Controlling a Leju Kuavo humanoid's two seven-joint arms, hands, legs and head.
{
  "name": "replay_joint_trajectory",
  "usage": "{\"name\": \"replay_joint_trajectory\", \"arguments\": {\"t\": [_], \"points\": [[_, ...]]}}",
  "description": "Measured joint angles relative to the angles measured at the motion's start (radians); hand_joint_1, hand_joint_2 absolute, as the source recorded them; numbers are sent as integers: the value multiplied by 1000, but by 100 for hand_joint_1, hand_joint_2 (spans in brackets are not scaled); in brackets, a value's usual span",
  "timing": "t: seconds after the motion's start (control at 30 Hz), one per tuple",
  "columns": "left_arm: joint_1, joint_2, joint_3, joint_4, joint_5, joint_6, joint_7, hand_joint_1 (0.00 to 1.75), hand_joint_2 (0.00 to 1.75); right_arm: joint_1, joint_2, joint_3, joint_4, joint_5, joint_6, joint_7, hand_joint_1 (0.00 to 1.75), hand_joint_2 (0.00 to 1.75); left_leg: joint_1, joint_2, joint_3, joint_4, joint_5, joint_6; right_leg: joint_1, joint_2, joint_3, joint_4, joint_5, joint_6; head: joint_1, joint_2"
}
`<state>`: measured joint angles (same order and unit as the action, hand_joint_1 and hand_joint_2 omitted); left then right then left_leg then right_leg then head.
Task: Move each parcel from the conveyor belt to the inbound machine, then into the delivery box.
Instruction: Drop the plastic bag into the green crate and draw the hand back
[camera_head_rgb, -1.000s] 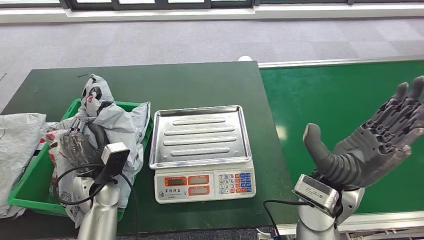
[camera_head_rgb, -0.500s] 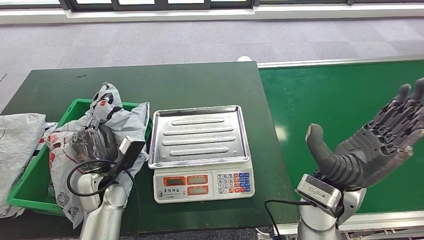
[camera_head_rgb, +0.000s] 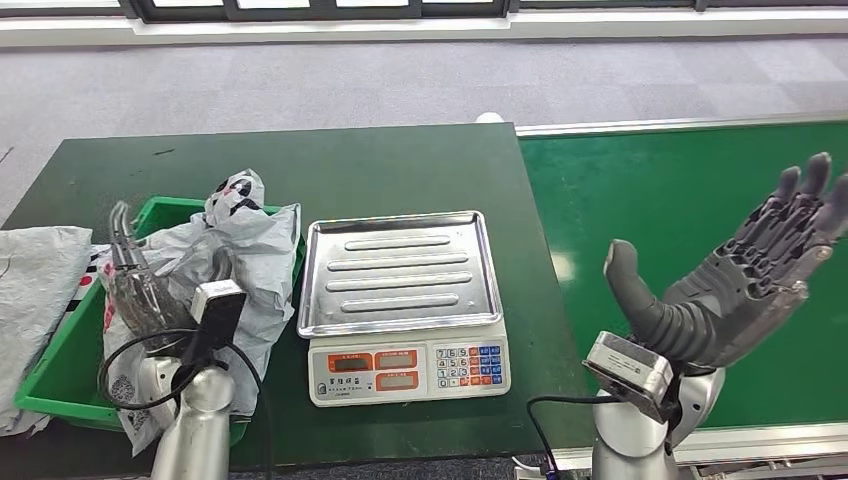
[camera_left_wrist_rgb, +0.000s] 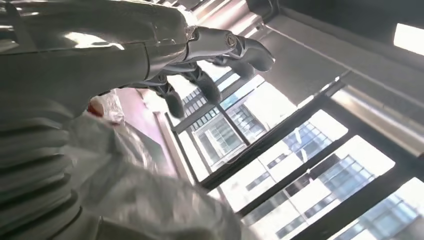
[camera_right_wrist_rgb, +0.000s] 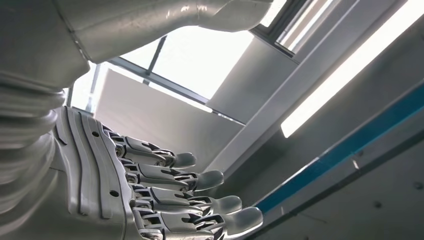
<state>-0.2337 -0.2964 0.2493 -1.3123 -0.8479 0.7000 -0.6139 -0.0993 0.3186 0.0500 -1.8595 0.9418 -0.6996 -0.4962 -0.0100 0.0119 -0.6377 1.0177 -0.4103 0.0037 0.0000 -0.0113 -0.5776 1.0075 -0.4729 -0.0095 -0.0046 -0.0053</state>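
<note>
L hand (camera_head_rgb: 140, 290) fingers apart over grey parcel (camera_head_rgb: 255, 250) in green box (camera_head_rgb: 60, 370); R hand (camera_head_rgb: 735, 285) splayed, empty.

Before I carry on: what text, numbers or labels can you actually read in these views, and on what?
"7 8 9 / 4 5 6 / 1 2 3": keypad digits on the scale, barely legible.
Scale displays and coloured keys: too small to read.
Print and code patch on the grey parcel in the green box: too blurred.
Wrist views: no text.
</note>
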Motion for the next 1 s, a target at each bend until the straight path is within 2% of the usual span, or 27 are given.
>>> {"name": "replay_joint_trajectory", "arguments": {"t": [0.1, 0.23, 0.37, 0.5, 0.63, 0.7, 0.77, 0.9, 1.0], "points": [[5, 0, 8, -30, 98, 0, -65, 0, 0, -2, 0, 1, 14, 1, 0, 4, 0, 175, 0, -2, 0, 0, 0, 0, 0, -1, 0, 0, 0, 0, 0, 0], [14, 0, 8, -97, 180, 0, -85, 0, 0, -4, 0, 5, 26, 3, 0, 8, 0, 175, 0, -2, -1, 0, 0, 0, 0, -2, 0, 0, 0, 0, 0, 0], [27, 0, -12, -203, 255, 0, -88, 0, 175, -5, 0, 6, 36, -11, 0, -1, 0, 175, 0, -3, -1, 0, 0, 0, 0, -2, 0, 0, 0, 1, 0, 0], [45, 1, -76, -323, 334, 0, -89, 0, 175, -7, -1, 7, 63, -118, 0, -68, 0, 175, 0, -4, -1, 0, 0, 0, 0, -3, 0, 0, -1, 1, 0, 0], [81, 14, -211, -447, 440, 0, -89, 0, 175, -16, -1, 18, 154, -366, 0, -177, 0, 175, 0, -4, -1, 0, 0, 0, 0, -3, 1, 0, -1, 1, 0, 0], [110, 25, -293, -499, 492, 0, -89, 0, 175, -23, 0, 46, 204, -462, 0, -196, 0, 87, -1, -4, -1, 0, 0, 0, 0, -3, 0, 0, -1, 1, 0, 0], [134, 39, -374, -533, 539, -1, -89, 0, 175, -30, 0, 79, 235, -499, 1, -200, 0, 0, -1, -4, -1, 0, 0, 1, 0, -4, 0, 0, -1, 1, 0, 0], [161, 79, -557, -568, 627, -1, -89, 0, 175, -42, 0, 129, 271, -542, 0, -202, 0, 0, -1, -5, -1, 0, 0, 1, 0, -4, 0, 0, -2, 2, 0, 0], [162, 103, -649, -579, 661, -13, -89, 0, 175, -49, 0, 157, 286, -547, 0, -205, 0, 131, -1, -5, -1, 0, 0, 1, 0, -4, 0, 0, -2, 2, 0, 0]]}}
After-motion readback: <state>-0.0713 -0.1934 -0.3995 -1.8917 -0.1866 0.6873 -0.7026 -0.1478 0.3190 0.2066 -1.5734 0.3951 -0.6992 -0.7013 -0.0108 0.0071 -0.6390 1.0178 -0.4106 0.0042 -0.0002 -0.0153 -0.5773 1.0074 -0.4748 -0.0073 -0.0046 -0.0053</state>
